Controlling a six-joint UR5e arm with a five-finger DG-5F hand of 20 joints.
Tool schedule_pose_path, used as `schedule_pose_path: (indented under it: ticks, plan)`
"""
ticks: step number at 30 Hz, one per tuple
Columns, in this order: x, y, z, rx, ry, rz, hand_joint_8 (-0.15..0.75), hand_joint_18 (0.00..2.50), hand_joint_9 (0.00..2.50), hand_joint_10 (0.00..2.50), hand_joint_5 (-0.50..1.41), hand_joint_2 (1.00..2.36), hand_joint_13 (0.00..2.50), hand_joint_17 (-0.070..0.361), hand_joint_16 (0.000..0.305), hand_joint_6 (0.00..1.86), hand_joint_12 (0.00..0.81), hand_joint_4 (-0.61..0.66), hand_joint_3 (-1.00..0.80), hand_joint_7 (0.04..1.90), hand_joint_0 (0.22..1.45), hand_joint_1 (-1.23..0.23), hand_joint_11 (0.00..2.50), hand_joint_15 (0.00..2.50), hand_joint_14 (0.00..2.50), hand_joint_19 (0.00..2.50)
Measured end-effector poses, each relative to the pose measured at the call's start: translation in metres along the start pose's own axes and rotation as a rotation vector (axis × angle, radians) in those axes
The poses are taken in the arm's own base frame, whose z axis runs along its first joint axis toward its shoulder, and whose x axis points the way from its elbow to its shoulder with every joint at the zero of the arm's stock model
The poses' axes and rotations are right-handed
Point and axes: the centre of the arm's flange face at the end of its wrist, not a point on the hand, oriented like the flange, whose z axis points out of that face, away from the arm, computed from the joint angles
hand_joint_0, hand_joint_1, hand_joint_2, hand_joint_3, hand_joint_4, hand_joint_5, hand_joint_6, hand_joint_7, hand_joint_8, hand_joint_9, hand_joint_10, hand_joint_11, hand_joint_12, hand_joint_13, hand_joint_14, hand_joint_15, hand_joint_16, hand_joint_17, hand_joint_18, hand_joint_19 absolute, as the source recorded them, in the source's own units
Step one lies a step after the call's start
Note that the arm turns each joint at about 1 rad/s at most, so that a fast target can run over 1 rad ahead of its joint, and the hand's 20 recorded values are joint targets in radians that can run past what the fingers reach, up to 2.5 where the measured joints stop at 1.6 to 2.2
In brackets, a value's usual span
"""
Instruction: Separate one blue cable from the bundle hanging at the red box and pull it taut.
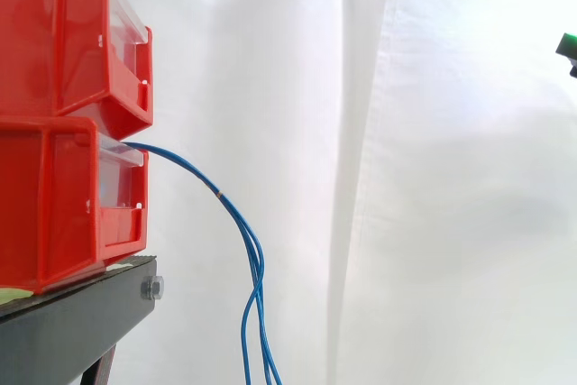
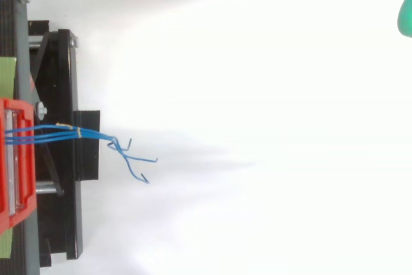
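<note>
Blue cables [image 1: 220,194] slack — hand [image 1: 568,44] well apart

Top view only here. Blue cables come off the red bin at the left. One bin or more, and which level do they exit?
Observer: The side view shows two stacked red bins. The blue cables leave the lower bin, not the upper bin.
Operator: Lying flat or hanging?
Observer: Hanging. They arc out, then drop past the black stand and run off the bottom edge.
Operator: Robot hand height?
Observer: The robot hand is at the right edge, about level with the upper bin. That puts it above the cables' exit and well apart from them.
</note>
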Motion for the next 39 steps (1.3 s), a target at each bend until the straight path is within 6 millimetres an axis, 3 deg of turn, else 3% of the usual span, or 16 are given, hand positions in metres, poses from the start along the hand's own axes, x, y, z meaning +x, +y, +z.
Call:
schedule_pose_path:
  ticks: [14,39]
  plan:
    - [0.0000,-0.0001,0.0000,0.000,0.000,0.000,0.253,0.46,0.59,0.00,-0.20,1.00,0.62,0.066,0.030,0.50,0.317,0.21,-0.50,0.75,0.59,-0.74,0.15,0.09,0.00,0.07]
    - [0.0020,0.0013,0.0017,-0.010,0.004,0.012,0.259,0.48,0.62,0.00,-0.19,1.00,0.65,0.063,0.028,0.50,0.312,0.22,-0.49,0.75,0.59,-0.71,0.17,0.11,0.00,0.08]
